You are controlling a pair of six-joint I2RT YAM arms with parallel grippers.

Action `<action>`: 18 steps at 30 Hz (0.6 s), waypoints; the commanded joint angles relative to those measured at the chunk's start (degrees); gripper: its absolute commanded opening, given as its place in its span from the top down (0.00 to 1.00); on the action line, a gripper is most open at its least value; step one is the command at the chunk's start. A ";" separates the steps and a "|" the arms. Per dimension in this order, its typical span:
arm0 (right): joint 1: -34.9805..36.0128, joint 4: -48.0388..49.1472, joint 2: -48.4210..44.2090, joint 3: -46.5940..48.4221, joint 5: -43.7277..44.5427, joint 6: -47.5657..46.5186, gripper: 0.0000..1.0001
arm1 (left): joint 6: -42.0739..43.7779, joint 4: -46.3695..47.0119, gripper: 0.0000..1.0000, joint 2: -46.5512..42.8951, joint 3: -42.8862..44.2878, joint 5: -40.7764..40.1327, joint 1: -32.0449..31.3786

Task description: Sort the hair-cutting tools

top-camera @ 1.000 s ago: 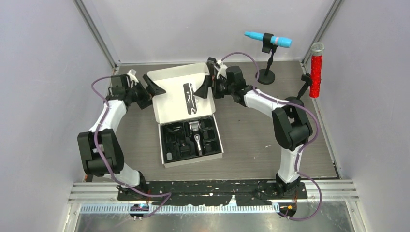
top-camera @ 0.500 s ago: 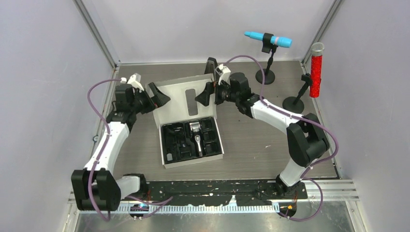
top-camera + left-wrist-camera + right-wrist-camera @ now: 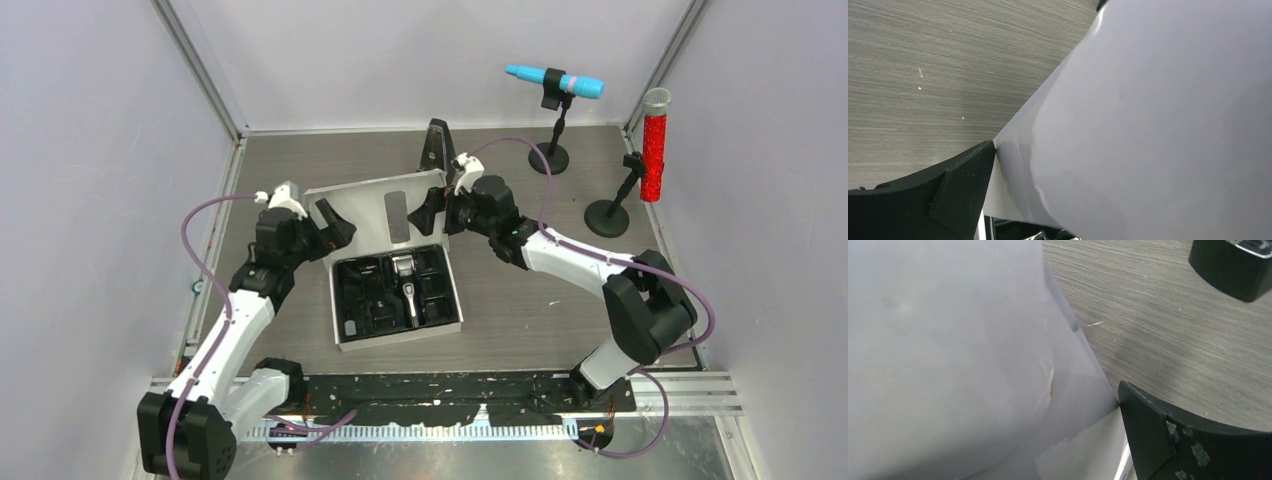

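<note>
Top external view, nearest us: the slim black-and-silver electric clipper (image 3: 407, 285) and small black parts (image 3: 365, 292) sit in the black-lined white cardboard box (image 3: 398, 338) on the table (image 3: 520, 320). Behind, its white lid (image 3: 365, 205) stands half-raised, left jaws and right jaws open at its side edges. We judge only the closing is left.

The clipper (image 3: 406, 280) lies in the box (image 3: 400, 336), the metronome (image 3: 436, 148) behind its lid (image 3: 360, 215).

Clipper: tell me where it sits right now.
In the top view, the clipper lies in the open box's black tray, right of centre, just below the raised white lid.
</note>
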 commanded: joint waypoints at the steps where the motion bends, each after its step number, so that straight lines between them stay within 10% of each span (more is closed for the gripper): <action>1: 1.51 3.95 -4.48 -3.04 5.29 4.34 0.05 | -3.38 3.72 0.03 -3.98 -2.54 -5.48 -1.81; 18: 9.17 9.78 -10.81 -14.54 19.41 6.59 0.05 | -4.88 9.73 0.04 -15.81 -16.40 -11.73 -7.92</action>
